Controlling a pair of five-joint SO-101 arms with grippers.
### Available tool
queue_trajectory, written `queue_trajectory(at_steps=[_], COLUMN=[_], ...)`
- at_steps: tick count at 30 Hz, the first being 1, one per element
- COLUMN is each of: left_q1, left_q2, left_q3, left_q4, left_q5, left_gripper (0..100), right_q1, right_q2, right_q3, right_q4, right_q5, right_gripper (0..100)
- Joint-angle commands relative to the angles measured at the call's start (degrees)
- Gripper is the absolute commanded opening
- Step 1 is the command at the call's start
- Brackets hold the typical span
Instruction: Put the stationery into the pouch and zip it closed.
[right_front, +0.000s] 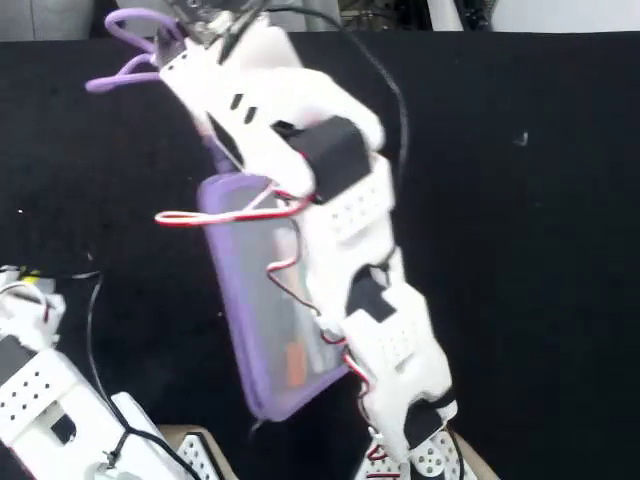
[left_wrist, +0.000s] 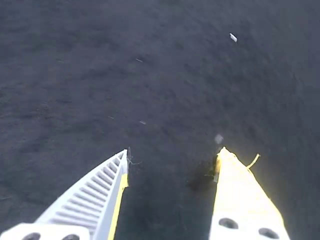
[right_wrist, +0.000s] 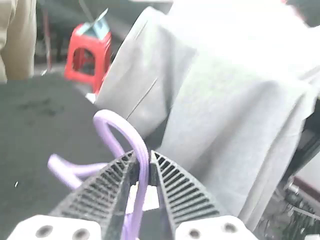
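Observation:
The purple pouch (right_front: 262, 320) with a clear window hangs above the black table (right_front: 520, 250), partly hidden under the right arm (right_front: 340, 200). An orange item (right_front: 295, 365) shows through the window near its close end. At the table's far edge, my right gripper (right_wrist: 143, 159) is shut on the pouch's purple loop strap (right_wrist: 125, 132), which curls out to the far left (right_front: 128, 24). My left gripper (left_wrist: 173, 152) hangs open over bare black table with nothing between its fingers. The left arm (right_front: 40, 390) sits at the near left corner.
Red and white cables (right_front: 230, 215) drape from the right arm across the pouch's far end. A small white speck (left_wrist: 233, 37) lies on the table. Beyond the table's far edge are grey cloth (right_wrist: 225, 100) and a red stool (right_wrist: 87, 50).

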Motion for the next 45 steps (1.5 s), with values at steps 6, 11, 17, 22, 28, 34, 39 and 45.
queue_trajectory(at_steps=[6,11,17,22,28,34,39,45], left_q1=[15.3,23.1,35.3,43.7,49.2,59.6,66.3,72.2], left_q2=[-2.2,-8.9,-21.8,-29.4,-30.4,-30.9,-31.0,-30.9], left_q3=[-7.0,-13.8,-16.0,-15.7,-15.5,-16.1,-19.0,-27.2], left_q4=[0.1,5.1,6.0,6.0,6.1,6.2,7.1,14.2], left_q5=[-0.4,4.3,5.0,4.9,1.7,1.4,-2.7,-7.2], left_gripper=[28,28,28,28,30,32,32,31], right_q1=[5.0,6.3,6.3,6.3,6.3,6.3,6.3,6.3], right_q2=[-10.1,-10.1,-11.4,-14.9,-19.1,-20.8,-20.8,-20.8], right_q3=[-2.4,-3.0,-3.0,-3.0,-2.9,-2.9,-2.9,-2.9], right_q4=[-1.1,0.4,2.4,4.7,8.7,9.5,10.3,10.7], right_q5=[-0.3,-0.3,-0.3,-0.3,-0.2,-0.2,-0.2,-0.2], right_gripper=[1.1,1.1,1.1,1.1,1.1,1.1,1.1,1.1])
